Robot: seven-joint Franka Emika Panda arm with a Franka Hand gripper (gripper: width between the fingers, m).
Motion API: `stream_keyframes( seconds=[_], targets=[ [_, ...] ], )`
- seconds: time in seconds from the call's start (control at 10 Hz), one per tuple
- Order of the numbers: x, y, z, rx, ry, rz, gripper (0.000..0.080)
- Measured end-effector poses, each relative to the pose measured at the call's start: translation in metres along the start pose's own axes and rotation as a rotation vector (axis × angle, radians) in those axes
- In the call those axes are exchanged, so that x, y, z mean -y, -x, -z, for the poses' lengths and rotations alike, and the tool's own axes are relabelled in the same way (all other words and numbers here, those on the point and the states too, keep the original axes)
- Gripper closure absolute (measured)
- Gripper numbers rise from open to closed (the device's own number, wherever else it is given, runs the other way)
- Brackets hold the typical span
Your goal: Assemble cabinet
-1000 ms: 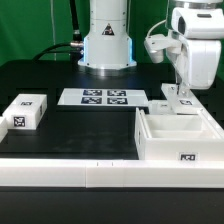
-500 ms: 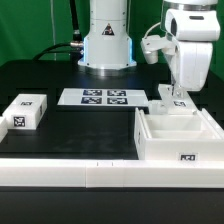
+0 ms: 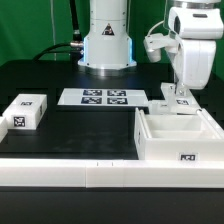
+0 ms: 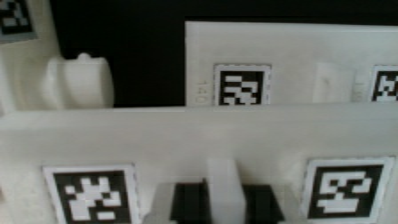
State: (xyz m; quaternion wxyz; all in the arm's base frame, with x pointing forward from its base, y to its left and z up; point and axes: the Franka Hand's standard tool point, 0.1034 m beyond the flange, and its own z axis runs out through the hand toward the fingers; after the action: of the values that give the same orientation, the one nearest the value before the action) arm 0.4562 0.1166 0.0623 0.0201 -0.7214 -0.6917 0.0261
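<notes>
The cabinet (image 3: 170, 150) is the large white box with inner compartments at the exterior view's right front, with a tag on its front face. Just behind it stands a smaller white tagged part (image 3: 166, 98). My gripper (image 3: 178, 93) is down on that part. In the wrist view my gripper (image 4: 217, 196) has its dark fingers (image 4: 178, 202) on either side of a thin white rib of the tagged part (image 4: 196, 140), shut on it. Beyond it shows another white tagged surface (image 4: 285, 50) and a round white knob (image 4: 80, 80).
The marker board (image 3: 103, 97) lies flat in the middle of the black table. A small white tagged block (image 3: 25, 110) sits at the exterior view's left. The robot base (image 3: 107, 40) stands at the back. A white ledge (image 3: 60, 175) runs along the front edge.
The arm shifted slightly toward the exterior view's left, then a little back. The gripper stays at the white tagged part behind the cabinet. Nothing else moved but that part, which moved with the gripper.
</notes>
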Motion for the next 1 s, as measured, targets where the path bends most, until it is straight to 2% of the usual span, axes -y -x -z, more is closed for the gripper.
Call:
stream_keyframes(
  seconds=[0.3,0.8,1.0],
  targets=[
    [0.0,0.0,-0.002,0.0,-0.004,-0.001,0.0729],
    [-0.01,0.0,0.0,-0.005,0.006,-0.008,0.0729],
    [-0.009,0.0,0.0,-0.004,0.003,-0.008,0.0729]
  ],
)
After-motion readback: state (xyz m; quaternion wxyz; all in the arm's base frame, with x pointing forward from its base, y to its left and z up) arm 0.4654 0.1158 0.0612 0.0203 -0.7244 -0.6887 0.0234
